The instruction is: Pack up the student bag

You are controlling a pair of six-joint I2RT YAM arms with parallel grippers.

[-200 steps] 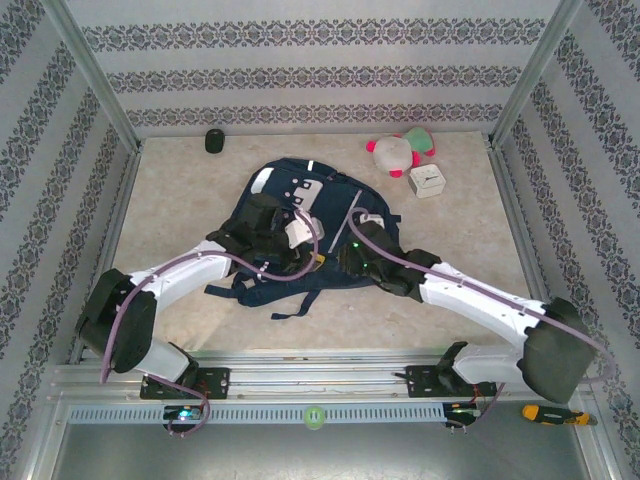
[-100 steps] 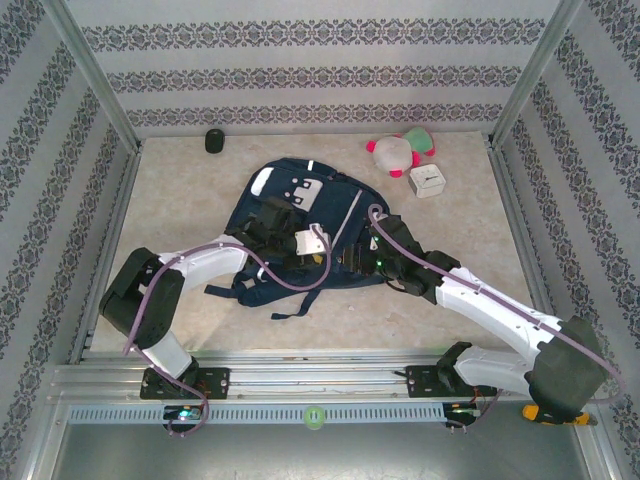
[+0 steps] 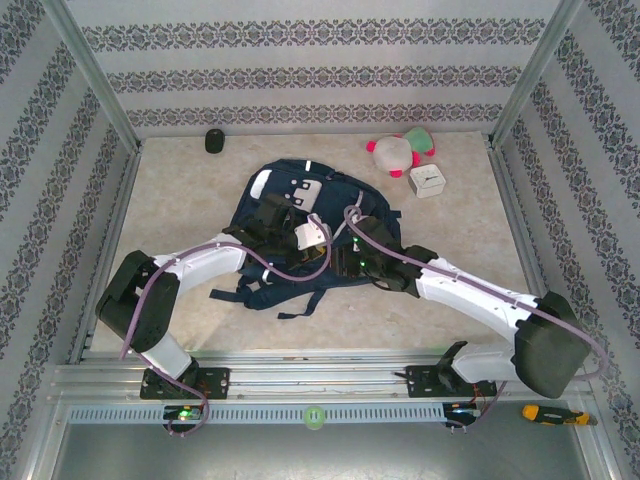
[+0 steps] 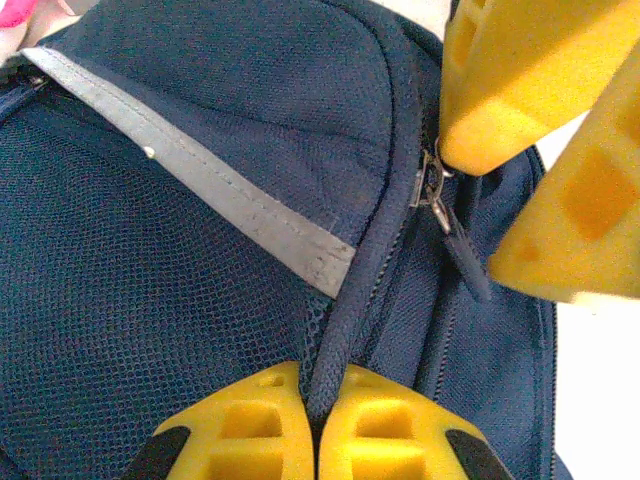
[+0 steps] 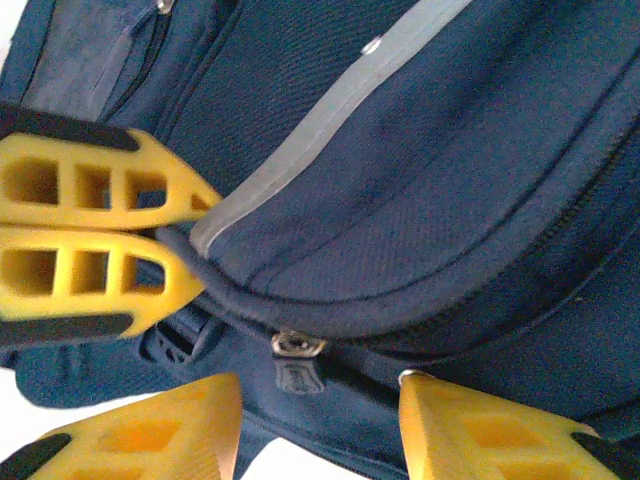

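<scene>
The student bag [image 3: 290, 215], navy with a grey stripe [image 4: 250, 215], lies flat in the middle of the table. My left gripper [image 4: 322, 405] is shut on the bag's thick piped seam [image 4: 375, 270], which runs up from between its yellow fingers. In the top view that gripper [image 3: 325, 245] sits over the bag's middle. My right gripper [image 5: 315, 420] is open, its fingers either side of the metal zip slider [image 5: 298, 345] and its dark pull tab [image 5: 297, 375], not touching them. From above, the right gripper [image 3: 347, 262] is close beside the left.
A pink and green plush toy [image 3: 400, 150] and a small white box [image 3: 428, 181] sit at the back right. A small black object [image 3: 214, 141] is at the back left. The bag's straps [image 3: 285, 295] trail toward the near edge.
My left gripper has closed on the bag's piped seam. The right arm moved slightly to the right, then came back in beside the zip slider.
</scene>
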